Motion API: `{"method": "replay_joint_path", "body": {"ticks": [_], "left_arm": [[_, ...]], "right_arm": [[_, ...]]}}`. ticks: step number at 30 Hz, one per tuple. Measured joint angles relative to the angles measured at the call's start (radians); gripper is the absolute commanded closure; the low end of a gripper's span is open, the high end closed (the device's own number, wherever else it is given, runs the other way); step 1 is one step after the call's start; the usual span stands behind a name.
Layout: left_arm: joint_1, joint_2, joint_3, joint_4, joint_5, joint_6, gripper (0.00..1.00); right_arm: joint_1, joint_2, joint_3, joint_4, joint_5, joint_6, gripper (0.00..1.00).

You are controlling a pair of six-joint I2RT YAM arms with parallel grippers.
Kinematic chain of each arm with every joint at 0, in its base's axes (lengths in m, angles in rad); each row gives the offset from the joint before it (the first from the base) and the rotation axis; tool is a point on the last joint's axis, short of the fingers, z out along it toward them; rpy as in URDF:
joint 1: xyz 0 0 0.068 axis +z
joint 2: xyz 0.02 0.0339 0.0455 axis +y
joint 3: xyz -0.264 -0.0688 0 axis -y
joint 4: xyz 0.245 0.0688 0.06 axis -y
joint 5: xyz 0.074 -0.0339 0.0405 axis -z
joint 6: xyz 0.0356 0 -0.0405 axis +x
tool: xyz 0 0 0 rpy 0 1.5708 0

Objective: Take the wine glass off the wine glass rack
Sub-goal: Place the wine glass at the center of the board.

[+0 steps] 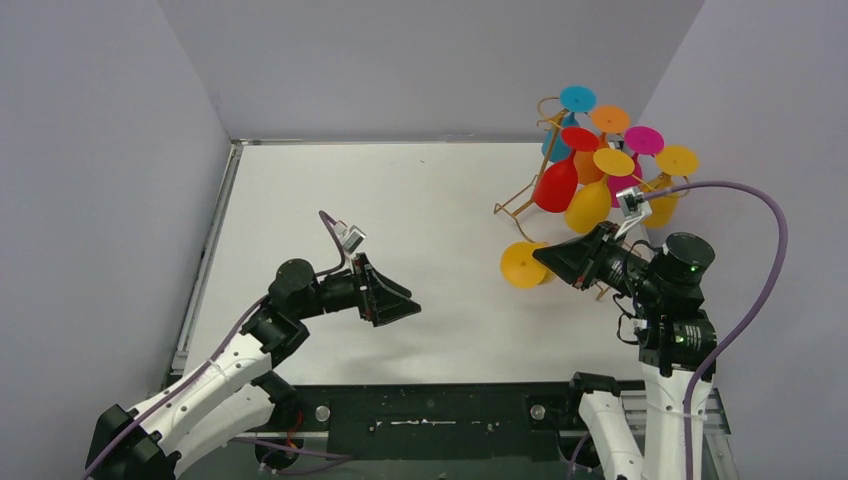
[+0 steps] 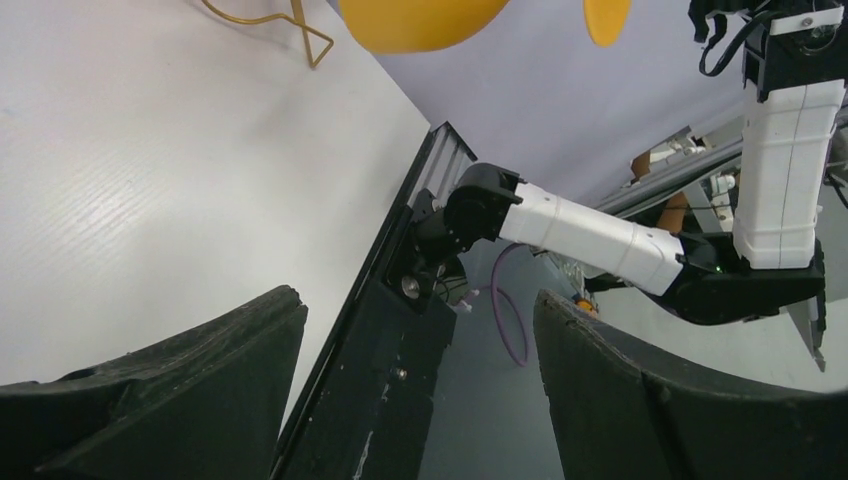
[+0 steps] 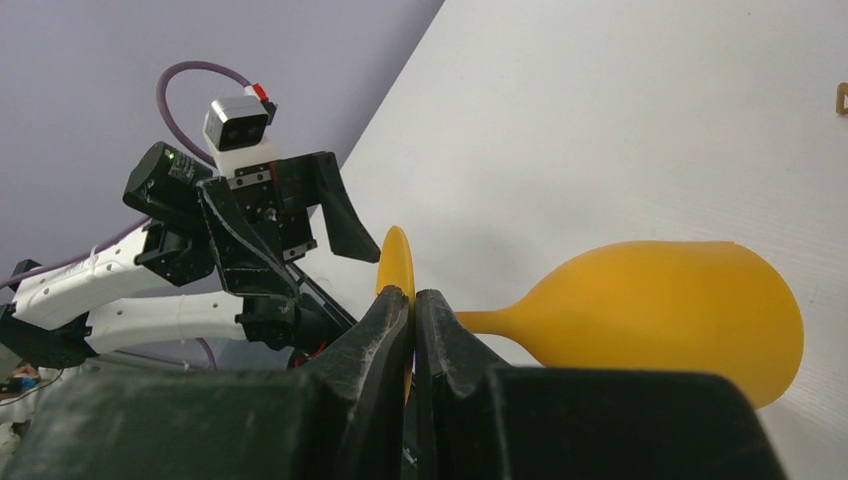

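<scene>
My right gripper (image 1: 547,262) is shut on the thin foot of a yellow wine glass (image 1: 523,265). It holds the glass on its side, high over the table, in front of and left of the wine glass rack (image 1: 520,198). In the right wrist view the fingertips (image 3: 413,300) pinch the foot disc (image 3: 395,262), and the stem and bowl (image 3: 670,315) stick out to the right. The gold wire rack carries several coloured glasses: red (image 1: 556,185), yellow (image 1: 588,205), blue, orange and pink. My left gripper (image 1: 405,300) is open and empty at mid-table (image 2: 420,330).
The white table top (image 1: 400,200) has grey walls at the back and both sides. A black rail (image 1: 440,410) runs along the near edge between the arm bases. A purple cable (image 1: 770,230) loops over the right arm. The rack's wire base (image 2: 290,20) shows in the left wrist view.
</scene>
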Motion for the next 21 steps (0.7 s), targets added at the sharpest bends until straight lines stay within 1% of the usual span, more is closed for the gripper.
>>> {"method": "replay_joint_path", "body": {"ticks": [9, 11, 13, 16, 19, 21], "left_arm": [[-0.037, 0.05, -0.018, 0.113, -0.119, -0.059, 0.19], [-0.037, 0.062, -0.023, 0.137, -0.134, -0.073, 0.26], [-0.037, 0.076, -0.024, 0.162, -0.15, -0.087, 0.29], [-0.038, 0.093, -0.024, 0.195, -0.166, -0.1, 0.3], [-0.039, 0.101, -0.027, 0.219, -0.175, -0.109, 0.32], [-0.039, 0.092, -0.033, 0.225, -0.18, -0.116, 0.33]], "right_arm": [[0.017, 0.156, 0.092, -0.042, 0.014, -0.039, 1.0], [0.05, 0.181, 0.093, -0.038, 0.043, -0.039, 1.0], [0.134, 0.208, 0.093, -0.023, 0.095, -0.028, 1.0], [0.392, 0.267, 0.093, 0.037, 0.242, 0.002, 1.0], [0.722, 0.362, 0.117, 0.083, 0.438, 0.008, 1.0], [0.873, 0.441, 0.145, 0.116, 0.548, 0.0, 1.0]]}}
